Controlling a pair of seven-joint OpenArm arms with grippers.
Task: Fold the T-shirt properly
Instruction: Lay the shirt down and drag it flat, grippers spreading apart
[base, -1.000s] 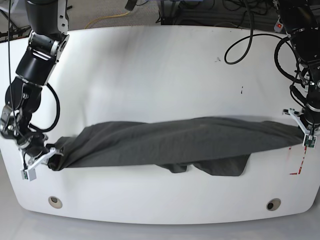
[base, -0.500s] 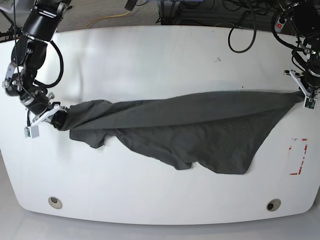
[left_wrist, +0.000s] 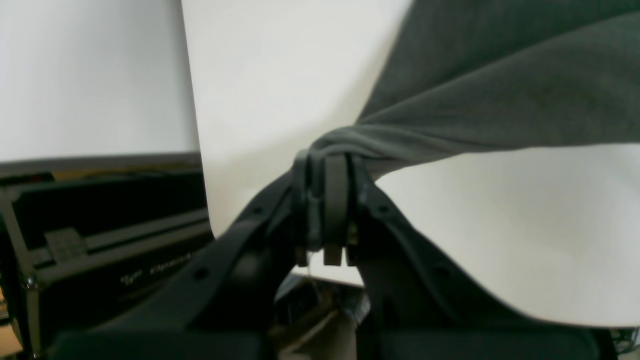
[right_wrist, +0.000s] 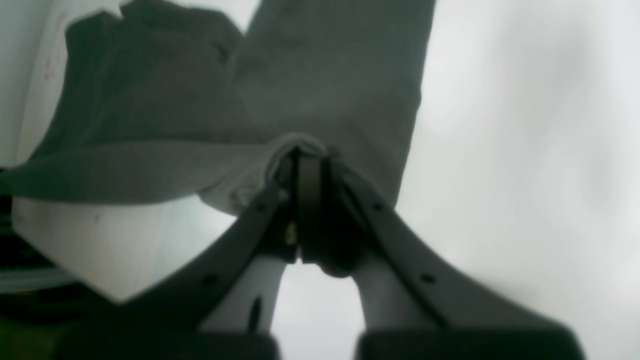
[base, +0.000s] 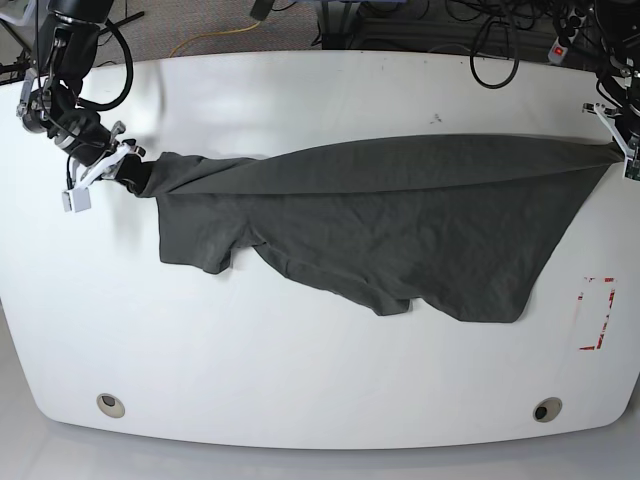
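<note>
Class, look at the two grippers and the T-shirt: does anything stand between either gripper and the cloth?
Nothing visible does. The left gripper and the right gripper are each shut directly on an end of the T-shirt, stretched over the table.

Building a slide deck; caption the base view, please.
Both end effectors stretch the T-shirt across the white table, left end effector and right end effector gripping opposite ends.

Soft matt cloth T-shirt (base: 400, 220) on a smooth, slightly glossy table (base: 300, 100).
</note>
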